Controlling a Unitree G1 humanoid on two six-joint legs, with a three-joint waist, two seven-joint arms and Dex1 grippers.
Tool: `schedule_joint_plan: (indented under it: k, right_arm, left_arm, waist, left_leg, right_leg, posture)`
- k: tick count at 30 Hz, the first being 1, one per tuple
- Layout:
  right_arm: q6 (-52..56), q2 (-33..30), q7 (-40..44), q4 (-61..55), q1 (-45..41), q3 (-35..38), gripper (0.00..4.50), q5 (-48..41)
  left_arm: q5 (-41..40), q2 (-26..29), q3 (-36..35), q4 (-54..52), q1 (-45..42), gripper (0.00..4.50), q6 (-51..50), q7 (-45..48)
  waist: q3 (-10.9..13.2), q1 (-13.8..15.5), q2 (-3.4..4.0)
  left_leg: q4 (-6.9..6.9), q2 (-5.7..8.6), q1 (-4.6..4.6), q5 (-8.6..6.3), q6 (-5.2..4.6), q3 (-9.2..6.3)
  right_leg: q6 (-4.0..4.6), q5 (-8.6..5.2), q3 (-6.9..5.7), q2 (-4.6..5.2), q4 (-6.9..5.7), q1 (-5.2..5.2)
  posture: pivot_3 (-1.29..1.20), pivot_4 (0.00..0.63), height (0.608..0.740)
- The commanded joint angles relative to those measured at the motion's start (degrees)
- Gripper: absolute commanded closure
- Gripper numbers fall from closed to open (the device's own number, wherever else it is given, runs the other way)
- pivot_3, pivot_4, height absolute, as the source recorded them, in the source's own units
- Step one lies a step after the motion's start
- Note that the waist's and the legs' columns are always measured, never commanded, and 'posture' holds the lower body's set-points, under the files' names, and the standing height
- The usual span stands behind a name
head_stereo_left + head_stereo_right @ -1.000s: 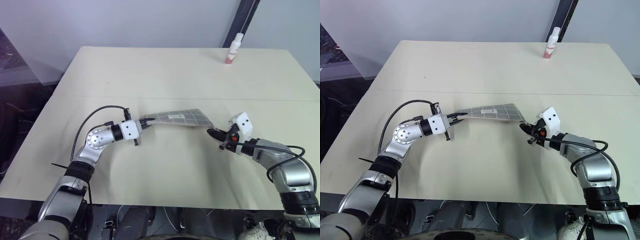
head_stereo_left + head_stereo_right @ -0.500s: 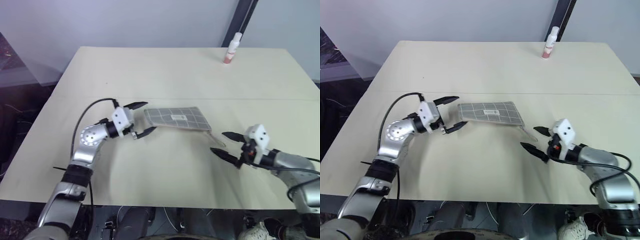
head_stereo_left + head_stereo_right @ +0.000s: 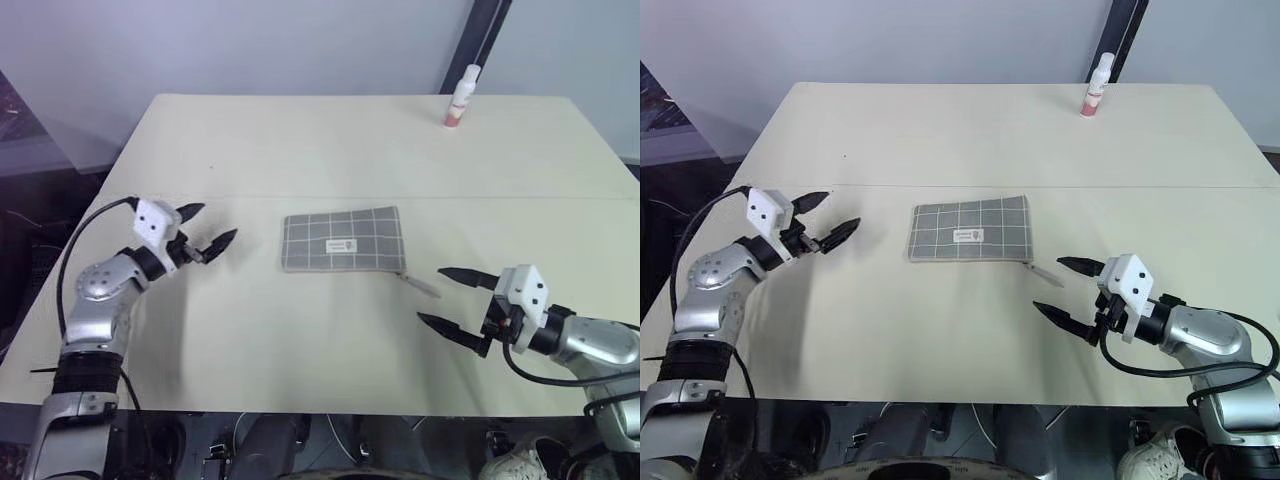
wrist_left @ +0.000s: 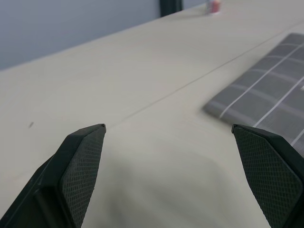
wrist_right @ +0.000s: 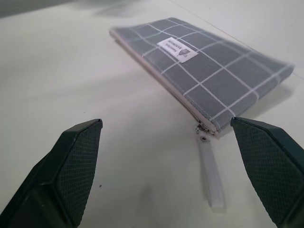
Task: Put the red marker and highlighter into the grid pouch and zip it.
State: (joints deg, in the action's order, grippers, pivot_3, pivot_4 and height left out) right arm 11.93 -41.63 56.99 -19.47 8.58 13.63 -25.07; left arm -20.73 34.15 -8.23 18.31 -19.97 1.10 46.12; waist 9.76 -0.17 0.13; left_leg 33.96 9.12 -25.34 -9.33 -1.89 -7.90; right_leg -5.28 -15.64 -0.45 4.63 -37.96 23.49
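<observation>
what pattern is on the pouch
Grey with white grid lines on the grid pouch, clearest in the right wrist view.

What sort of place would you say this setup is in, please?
Probably a lab or test room: a plain beige table before a bare wall, holding just the grid pouch and a small bottle.

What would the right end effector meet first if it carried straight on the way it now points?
Most likely the zipper pull tab, then the grid pouch behind it; the right end effector, open, points at them, though depth is uncertain.
</observation>
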Motion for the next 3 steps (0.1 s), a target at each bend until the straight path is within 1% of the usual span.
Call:
schedule_joint_plan:
  k: [1,3]
  right_arm:
    - [-0.6,-1.0,1.2,-0.4,0.5,0.9,0.00,-0.9]
    - [-2.0,-1.8,2.7,0.3,2.6,0.1,0.00,1.1]
  left_arm:
    - [-0.3,0.6,-3.2,2.6,-1.2,0.02,2.4,0.3]
    - [0.2,0.4,-4.1,5.6,-1.9,0.02,4.7,-0.1]
  waist:
    - [0.0,0.4,0.00]
    - [0.0,0.6,0.00]
  left_leg:
    - [-0.01,0.00,0.00,0.00,0.00,0.00]
    - [-0.03,-0.01,0.00,0.00,0.00,0.00]
  right_leg:
    - [0.00,0.00,0.00,0.00,0.00,0.00]
    - [0.00,0.00,0.00,0.00,-0.01,0.03]
  posture:
    - [0.00,0.150,0.740]
    - [0.00,0.150,0.740]
